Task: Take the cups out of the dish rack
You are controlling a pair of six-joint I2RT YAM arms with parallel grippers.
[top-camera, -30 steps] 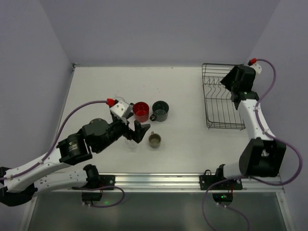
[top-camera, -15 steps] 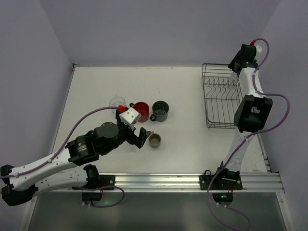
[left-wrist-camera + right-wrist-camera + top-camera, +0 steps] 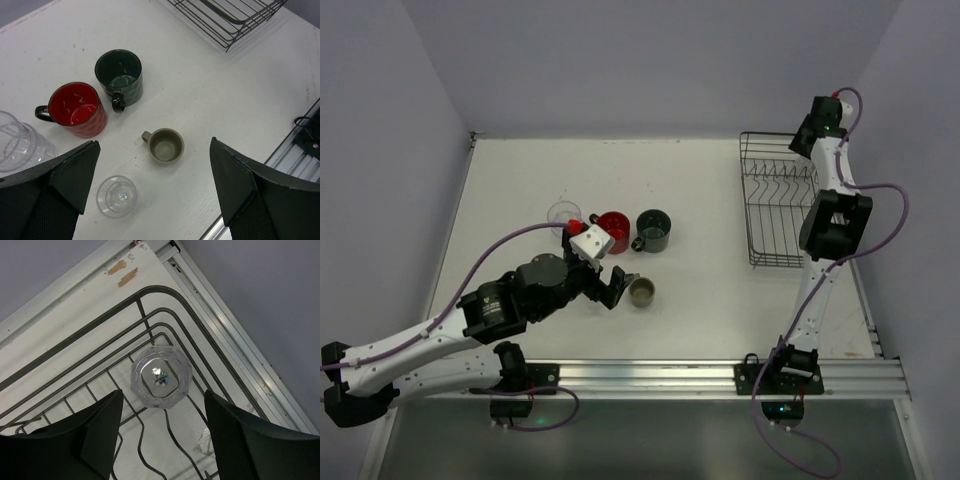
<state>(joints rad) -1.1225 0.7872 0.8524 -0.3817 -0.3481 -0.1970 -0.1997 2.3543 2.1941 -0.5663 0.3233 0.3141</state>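
Note:
The black wire dish rack (image 3: 780,205) stands at the right of the table. In the right wrist view a clear glass tumbler (image 3: 161,376) stands in the rack's (image 3: 75,347) far corner. My right gripper (image 3: 162,440) hangs open above it, clear of the glass; in the top view it (image 3: 804,140) is over the rack's far right corner. My left gripper (image 3: 155,190) is open and empty above the table (image 3: 610,283). Below it stand the red mug (image 3: 77,109), dark grey-green mug (image 3: 120,75), olive-tan mug (image 3: 165,145) and a small clear glass (image 3: 116,196).
A larger clear tumbler (image 3: 563,213) stands left of the red mug (image 3: 613,230). The dark mug (image 3: 652,230) and olive mug (image 3: 641,290) sit mid-table. The walls close in behind the rack and on its right. The metal rail (image 3: 720,375) runs along the near edge.
My right arm has stretched down and back, carrying its gripper from the rack's right side to its far right corner. My left arm has come down slightly, uncovering the larger tumbler.

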